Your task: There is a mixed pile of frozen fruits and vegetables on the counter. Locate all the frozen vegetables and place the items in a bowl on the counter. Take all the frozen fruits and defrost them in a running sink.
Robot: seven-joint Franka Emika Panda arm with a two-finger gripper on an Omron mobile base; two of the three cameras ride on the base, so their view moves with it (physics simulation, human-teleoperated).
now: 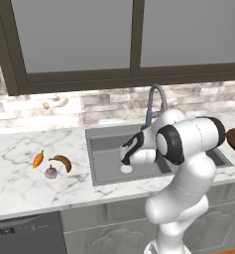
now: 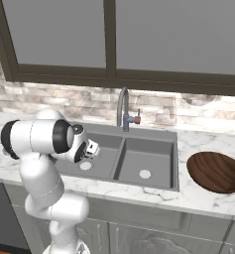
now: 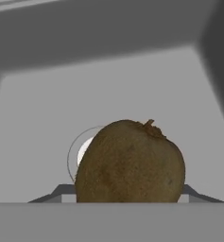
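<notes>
The pincer [image 2: 92, 148] hangs low over the left basin of the sink [image 2: 153, 130], jaws clamped on the kiwi [image 3: 130, 163], which sits centre-bottom in the hand view with the pale drain [image 3: 85, 151] just behind it. The risk here: let go from this height and the round fruit could bounce or roll off the drain. The tap [image 2: 123, 106] isn't visibly running. Carrot [image 1: 38, 159], banana [image 1: 62, 161] and bulb [image 1: 51, 172] wait at left on the tabletop [image 1: 20, 183]; the bowl [image 2: 217, 171] sits far right.
</notes>
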